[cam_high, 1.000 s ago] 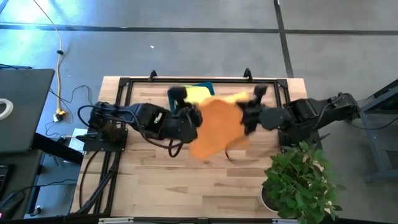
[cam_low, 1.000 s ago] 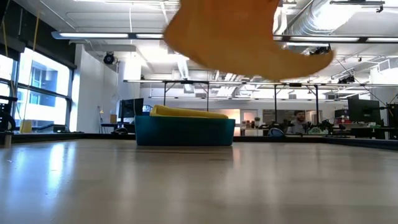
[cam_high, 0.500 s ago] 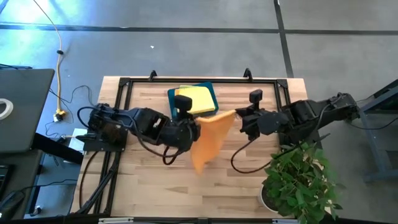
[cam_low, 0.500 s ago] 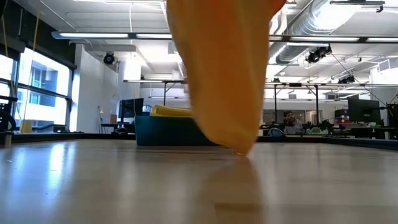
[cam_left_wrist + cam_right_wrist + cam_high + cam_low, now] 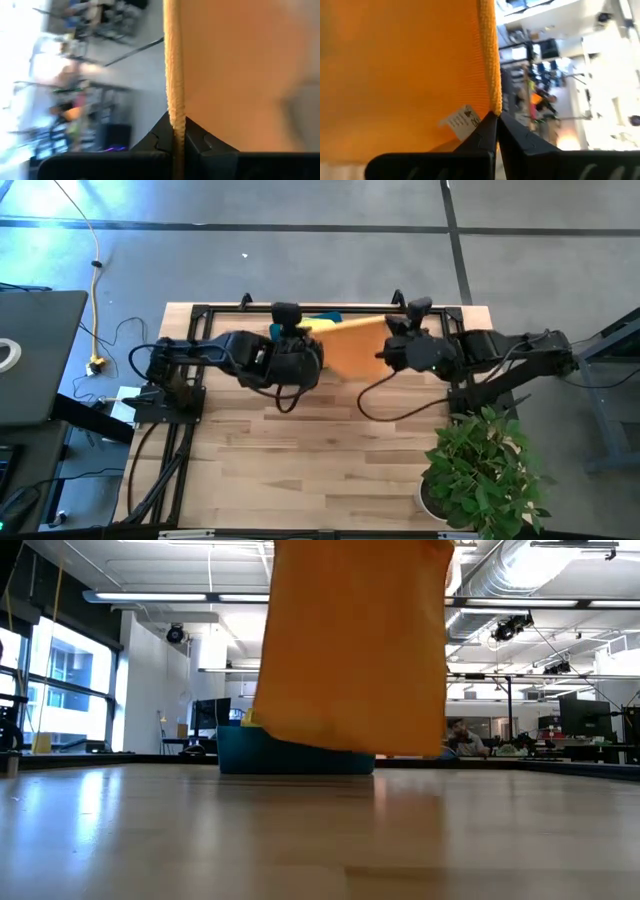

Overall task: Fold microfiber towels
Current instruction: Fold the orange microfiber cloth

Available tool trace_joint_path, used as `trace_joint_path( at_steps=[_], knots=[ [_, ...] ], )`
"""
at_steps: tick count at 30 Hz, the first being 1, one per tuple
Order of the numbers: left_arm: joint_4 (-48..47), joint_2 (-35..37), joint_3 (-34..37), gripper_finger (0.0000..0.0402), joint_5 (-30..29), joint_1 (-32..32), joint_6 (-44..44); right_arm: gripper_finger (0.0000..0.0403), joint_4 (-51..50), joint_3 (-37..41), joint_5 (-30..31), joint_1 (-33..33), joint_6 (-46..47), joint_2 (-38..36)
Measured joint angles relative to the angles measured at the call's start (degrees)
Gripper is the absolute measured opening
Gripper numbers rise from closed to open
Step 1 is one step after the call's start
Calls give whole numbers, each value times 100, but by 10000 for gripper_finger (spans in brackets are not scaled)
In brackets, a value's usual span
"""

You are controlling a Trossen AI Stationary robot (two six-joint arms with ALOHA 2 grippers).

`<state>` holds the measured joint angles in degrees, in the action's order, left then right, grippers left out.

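Setting: pale wooden counter (image 5: 300,470) on a grey floor; open office hall behind in the low view, a person seated far off.

Item 1, left gripper (image 5: 300,358): over the counter's far half, at about 11 o'clock from its centre. Jaws pressed together, pinching the left upper corner of the orange towel (image 5: 350,348). In the left wrist view the towel's edge (image 5: 174,75) runs straight out from between the fingers (image 5: 160,137).

Item 2, orange towel (image 5: 355,640): held aloft between both grippers, spread flat as a hanging sheet. Upper edge runs left to right; the sheet drops straight down, lower hem level and clear of the counter, slightly taller than wide. A white tag (image 5: 461,121) sits by the right-hand corner.

Item 3, teal bin (image 5: 295,752): at 12 o'clock, behind the towel, partly hidden; a yellow towel (image 5: 312,326) lies in it.

Item 4, right gripper (image 5: 392,352): at about 1 o'clock, jaws closed on the towel's right upper corner.

Item 5, potted plant (image 5: 480,465): at 4 o'clock, at the counter's corner.
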<state>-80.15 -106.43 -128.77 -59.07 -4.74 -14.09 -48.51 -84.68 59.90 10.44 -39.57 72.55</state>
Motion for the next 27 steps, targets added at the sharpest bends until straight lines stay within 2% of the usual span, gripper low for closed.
trace_joint_path(
  at_steps=[2,4,8,12,18,23,27],
  knots=[
    [-115,0,0,3,512,-147,377,0,-303,0,-199,172,363,0],
    [-305,-4,37,3,1331,-306,874,0,-802,6,-608,376,1010,21],
    [-290,-59,601,3,2596,-679,1711,0,-1670,271,-1962,784,2988,185],
    [481,-59,1605,1,3061,-1117,2127,0,-1482,900,-3155,1349,4021,374],
    [2275,-59,2837,1,3851,-1720,2501,0,-710,1492,-4058,2093,4906,730],
    [3570,-55,3395,0,4594,-2031,2747,0,-270,1547,-4863,2415,5350,1103],
    [4150,-55,3602,0,4957,-2143,2750,0,10,1550,-5417,2520,5314,1379]
  ],
)
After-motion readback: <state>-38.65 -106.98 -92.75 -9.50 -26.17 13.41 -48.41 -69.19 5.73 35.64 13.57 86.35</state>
